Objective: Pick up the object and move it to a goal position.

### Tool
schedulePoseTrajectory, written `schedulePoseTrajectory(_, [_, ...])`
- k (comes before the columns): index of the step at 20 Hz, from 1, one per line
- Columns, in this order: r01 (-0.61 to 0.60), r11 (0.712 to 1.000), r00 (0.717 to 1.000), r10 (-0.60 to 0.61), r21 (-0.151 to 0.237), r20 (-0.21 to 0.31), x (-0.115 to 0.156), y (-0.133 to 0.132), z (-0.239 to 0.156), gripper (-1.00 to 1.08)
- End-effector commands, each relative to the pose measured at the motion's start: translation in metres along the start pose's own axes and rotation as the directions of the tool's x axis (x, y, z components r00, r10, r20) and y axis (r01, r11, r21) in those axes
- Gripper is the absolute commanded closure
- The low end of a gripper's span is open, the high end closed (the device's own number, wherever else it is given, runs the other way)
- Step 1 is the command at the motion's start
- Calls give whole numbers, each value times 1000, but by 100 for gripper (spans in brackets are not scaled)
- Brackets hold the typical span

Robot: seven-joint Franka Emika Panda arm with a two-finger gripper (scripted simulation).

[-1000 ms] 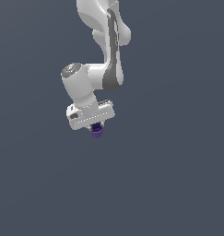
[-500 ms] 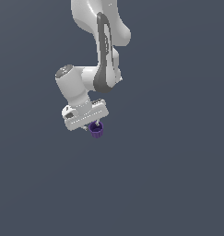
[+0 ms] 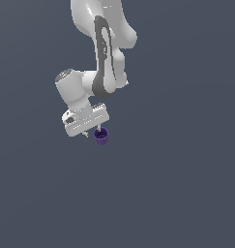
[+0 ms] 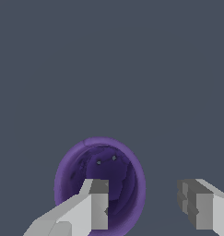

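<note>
The object, a small dark purple ribbed cup (image 3: 101, 136), sits just below the white gripper (image 3: 91, 132) in the exterior view. In the wrist view I look into the cup's open mouth (image 4: 104, 166). One finger (image 4: 96, 205) overlaps the cup's opening. The other finger (image 4: 199, 203) stands apart from the cup's rim, with bare grey ground between them. The gripper (image 4: 143, 184) is open, its fingers wide apart, and the cup is off to one side rather than centred between them. I cannot tell whether the finger touches the cup.
The white arm (image 3: 102, 53) reaches down from the top of the exterior view. Everything around it is a uniform dark grey-blue ground (image 3: 177, 184) with no visible edges or other objects.
The gripper has shifted a little toward the exterior view's left and the arm has turned slightly. The purple cup has stayed in nearly the same place.
</note>
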State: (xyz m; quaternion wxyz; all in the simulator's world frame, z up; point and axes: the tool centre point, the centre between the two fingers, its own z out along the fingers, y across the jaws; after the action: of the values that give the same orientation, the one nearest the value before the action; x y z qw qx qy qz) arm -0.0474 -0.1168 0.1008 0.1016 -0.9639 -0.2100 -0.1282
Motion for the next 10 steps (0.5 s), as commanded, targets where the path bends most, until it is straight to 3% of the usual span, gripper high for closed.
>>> schedulePoseTrajectory(1, [10, 1000, 1000, -10, -1, -7, -3, 2, 0, -20])
schedulePoseTrajectory(10, [16, 1000, 1000, -16, -2, -11, -5, 3, 2, -20])
